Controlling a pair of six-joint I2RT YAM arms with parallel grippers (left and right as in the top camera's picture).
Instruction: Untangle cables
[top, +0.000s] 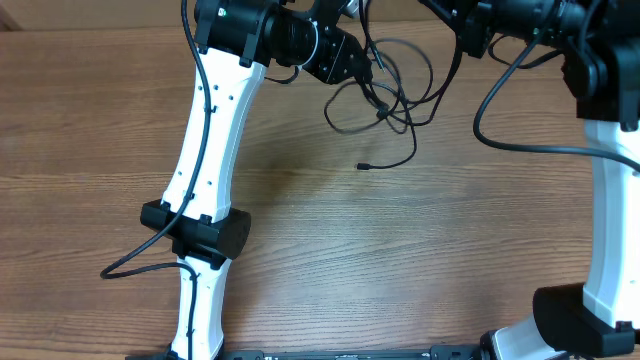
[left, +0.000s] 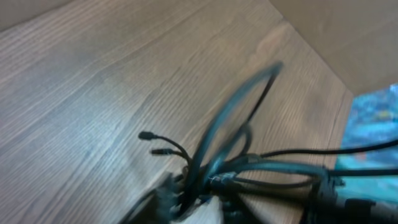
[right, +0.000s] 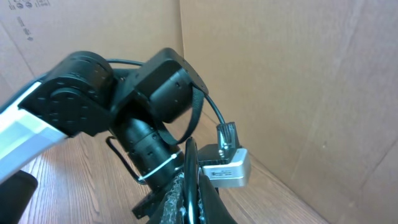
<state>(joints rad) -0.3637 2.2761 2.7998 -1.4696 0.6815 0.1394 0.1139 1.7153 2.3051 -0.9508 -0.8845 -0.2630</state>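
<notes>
The cables (top: 385, 95) are a loose tangle of thin black cords at the table's far middle. One plug end (top: 362, 167) hangs in the air below the tangle. My left gripper (top: 365, 68) is at the tangle's left edge. In the blurred left wrist view its jaws (left: 193, 202) are shut on a bunch of cords (left: 230, 124) that loop upward. My right gripper (top: 462, 30) is at the tangle's upper right. In the right wrist view its jaws (right: 191, 199) are shut on one black cable (right: 189, 165) that runs up between them.
A cardboard wall (right: 280, 74) stands right behind the table's far edge. The left arm's wrist (right: 149, 99) is close in front of my right gripper. Thicker robot wires hang at the right (top: 520, 148) and lower left (top: 130, 265). The wooden table (top: 400, 260) spreads below.
</notes>
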